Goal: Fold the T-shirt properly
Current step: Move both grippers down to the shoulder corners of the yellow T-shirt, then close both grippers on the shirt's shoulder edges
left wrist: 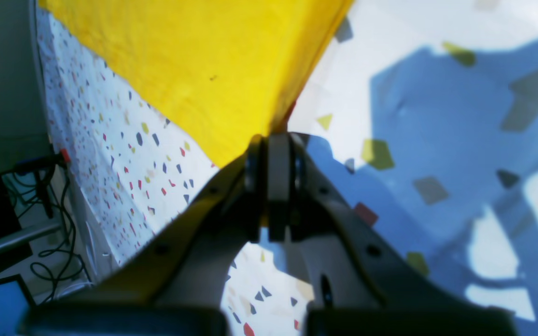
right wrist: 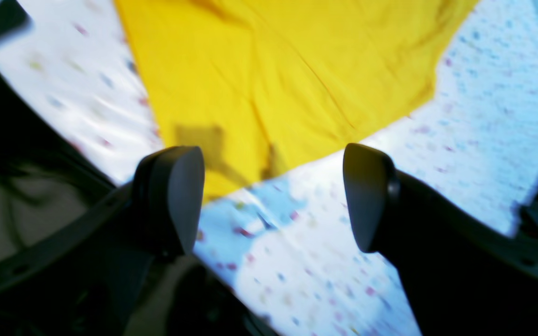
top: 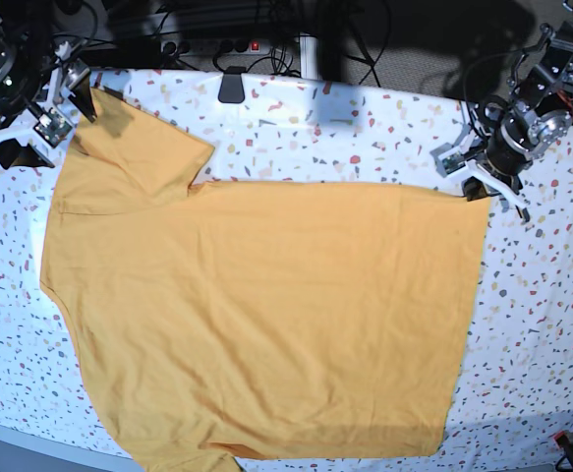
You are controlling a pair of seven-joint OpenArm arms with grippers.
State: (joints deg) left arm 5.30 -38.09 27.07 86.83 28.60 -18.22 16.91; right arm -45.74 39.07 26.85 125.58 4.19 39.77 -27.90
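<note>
Hem corner of the T-shirt [left wrist: 194, 70] sat pinched in the left pincer [left wrist: 272, 140] near the tabletop's [top: 546, 315] far edge; the right pincer [right wrist: 273, 186] stood spread, needing its own corner before any lift.

The left end effector [left wrist: 272, 140] has its jaws pressed together, pinching a corner of the T-shirt [top: 266, 315] low at the bench [top: 551, 295]. The right end effector [right wrist: 273, 196] hangs with its two dark fingers [right wrist: 175, 200] spread wide apart, nothing between them, above a sleeve.
</note>
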